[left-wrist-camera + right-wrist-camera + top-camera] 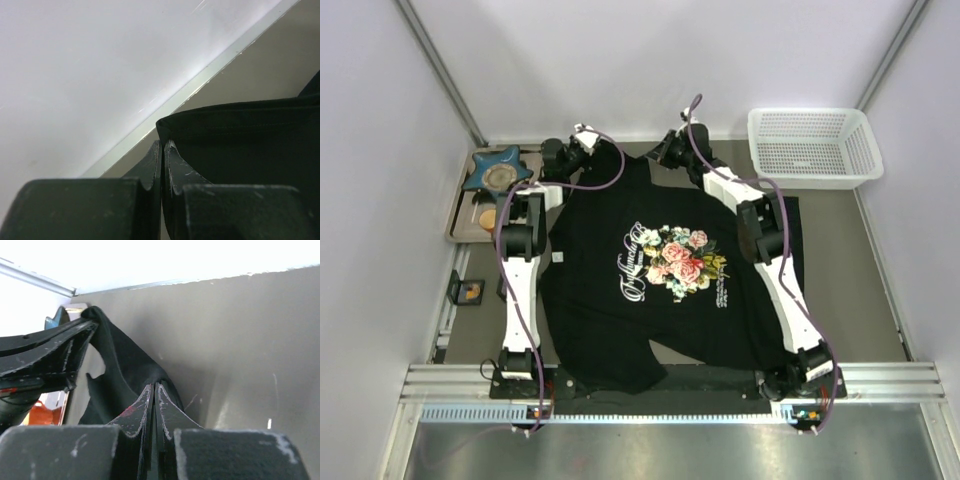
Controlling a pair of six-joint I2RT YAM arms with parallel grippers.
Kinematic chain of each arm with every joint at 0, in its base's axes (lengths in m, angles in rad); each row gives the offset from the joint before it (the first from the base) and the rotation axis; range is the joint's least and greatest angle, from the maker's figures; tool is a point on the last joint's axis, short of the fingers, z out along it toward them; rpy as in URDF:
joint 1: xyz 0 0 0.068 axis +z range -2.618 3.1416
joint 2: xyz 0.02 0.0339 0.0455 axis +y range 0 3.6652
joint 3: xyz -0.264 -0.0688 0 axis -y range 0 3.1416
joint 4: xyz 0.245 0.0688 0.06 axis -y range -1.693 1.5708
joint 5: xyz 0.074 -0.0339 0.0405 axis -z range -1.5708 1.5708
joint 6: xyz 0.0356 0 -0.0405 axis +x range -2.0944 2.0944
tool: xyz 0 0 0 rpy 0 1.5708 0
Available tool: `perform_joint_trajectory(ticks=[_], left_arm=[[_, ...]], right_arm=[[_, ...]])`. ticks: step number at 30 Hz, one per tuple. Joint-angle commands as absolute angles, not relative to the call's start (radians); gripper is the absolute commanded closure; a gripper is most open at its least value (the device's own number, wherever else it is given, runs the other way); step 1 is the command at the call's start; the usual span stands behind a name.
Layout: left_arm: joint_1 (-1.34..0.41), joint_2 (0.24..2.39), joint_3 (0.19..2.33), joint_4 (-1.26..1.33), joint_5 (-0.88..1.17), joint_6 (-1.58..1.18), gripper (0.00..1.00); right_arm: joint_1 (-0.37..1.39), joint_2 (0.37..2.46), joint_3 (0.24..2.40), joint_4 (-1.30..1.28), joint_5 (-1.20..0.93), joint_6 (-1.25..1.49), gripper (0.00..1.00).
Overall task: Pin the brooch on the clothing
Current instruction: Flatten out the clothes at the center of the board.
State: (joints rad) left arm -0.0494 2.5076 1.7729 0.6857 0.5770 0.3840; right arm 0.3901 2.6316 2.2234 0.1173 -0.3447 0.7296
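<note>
Black fabric of the clothing [620,310] lies spread chest-up on the table [860,290], with the rose print [682,258] near its middle. Beyond the print, at the end of the far sleeve, you have 2 grips. The left gripper [162,146] has its fingers pressed together on a hemmed corner of cloth. The right gripper [155,386] is likewise clamped tight on a fold, and a band of fabric is slung between the 2. Neither holds the brooch [488,215], which I judge to be the small round piece on a tray [458,228] well to the left of the print and clear of the shirt. It is too small in the overhead view to confirm. A blue star dish [477,182] sits left of the print too, farther back. Risks, in my judgement, number 4. Risk 1: pulling the 2 grips apart or upward unevenly would drag the shirt and bunch the chest around the print, leaving no flat spot for pinning. Risk 2: both sets of fingers are occupied, so you must release before any pick, and letting go high would drop the sleeve in a heap. Risk 3: the brooch looks tiny and flat on the tray, so a slightly off approach could skid it away or nip the tray lip. Risk 4: the hem nearside of the print lies rumpled and could catch an arm sweeping across.
</note>
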Motion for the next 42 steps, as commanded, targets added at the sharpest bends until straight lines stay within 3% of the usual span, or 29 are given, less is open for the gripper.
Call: perform_joint_trajectory(ticks=[1, 16, 18, 19, 21, 22, 24, 28, 32, 38, 42], left_arm=[[-0.052, 2.542, 1.848, 0.776, 0.539, 0.365, 1.0], [-0.071, 2.631, 1.946, 0.733, 0.462, 0.459, 1.0], [-0.072, 2.638, 1.963, 0.727, 0.434, 0.45, 0.82], [-0.071, 2.635, 1.971, 0.735, 0.425, 0.448, 0.66], [-0.071, 2.616, 1.977, 0.729, 0.411, 0.451, 0.52], [-0.071, 2.605, 1.988, 0.701, 0.391, 0.451, 0.43], [-0.071, 2.564, 2.003, 0.663, 0.368, 0.457, 0.37], [-0.069, 2.452, 2.0, 0.553, 0.272, 0.436, 0.27], [-0.067, 2.242, 1.99, 0.324, 0.256, 0.35, 0.02], [-0.063, 1.891, 1.91, -0.208, 0.357, 0.247, 0.01], [-0.023, 1.565, 1.564, -0.373, 0.58, 0.324, 0.01]], right_arm=[[0.387, 2.677, 2.286, 0.199, -0.281, 0.802, 1.0], [0.387, 2.744, 2.356, 0.287, -0.212, 0.795, 1.0], [0.383, 2.746, 2.362, 0.307, -0.251, 0.79, 0.82], [0.383, 2.74, 2.362, 0.32, -0.261, 0.785, 0.6], [0.385, 2.711, 2.361, 0.324, -0.284, 0.752, 0.37], [0.385, 2.698, 2.356, 0.321, -0.291, 0.736, 0.31], [0.384, 2.637, 2.323, 0.319, -0.325, 0.689, 0.19], [0.382, 2.488, 2.228, 0.295, -0.388, 0.602, 0.05], [0.382, 2.294, 2.084, 0.197, -0.448, 0.473, 0.01], [0.385, 1.907, 1.75, 0.083, -0.501, 0.134, 0.01], [0.385, 1.653, 1.525, -0.069, -0.612, -0.171, 0.01]])
